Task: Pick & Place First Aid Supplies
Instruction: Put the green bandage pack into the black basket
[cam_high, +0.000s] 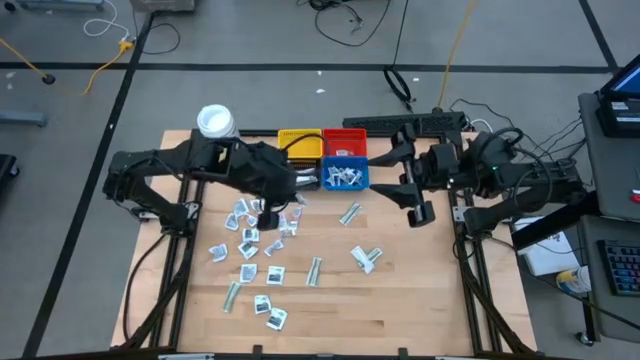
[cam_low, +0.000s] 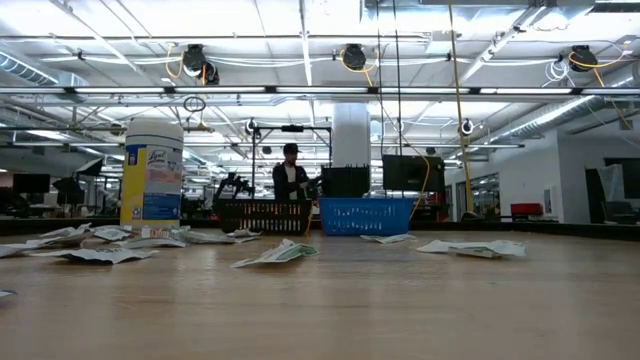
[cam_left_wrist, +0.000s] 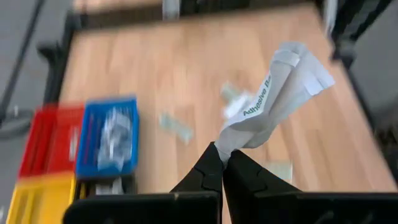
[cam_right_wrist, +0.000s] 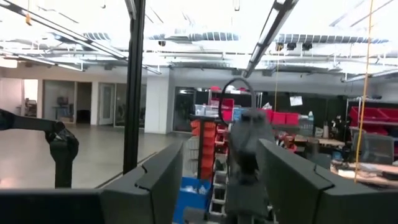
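Note:
Many small white first aid packets (cam_high: 250, 250) lie flat on the wooden table (cam_high: 420, 300), mostly at its left middle; a few lie further right (cam_high: 365, 258). My left gripper (cam_left_wrist: 222, 163) is above that pile (cam_high: 268, 214) and is shut on one white packet (cam_left_wrist: 280, 87) printed "Adhesive". The blue bin (cam_high: 345, 176) holds several packets and also shows in the left wrist view (cam_left_wrist: 109, 140). My right gripper (cam_high: 420, 212) hangs open and empty right of the blue bin, and its two fingers stand apart in its wrist view (cam_right_wrist: 227, 186). My left gripper pinches the white packet by one narrow end (cam_left_wrist: 231, 142) between its two fingertips. The packet is creased and sticks out beyond the fingertips. It is lifted clear, with the table well below it.
Yellow (cam_high: 298, 143) and red (cam_high: 345, 142) bins stand at the table's far edge, with a black bin (cam_high: 305, 178) beside the blue one. A white-lidded jar (cam_high: 215, 122) stands at the far left. Bare wood lies at the near right. A person (cam_low: 290, 178) stands far behind.

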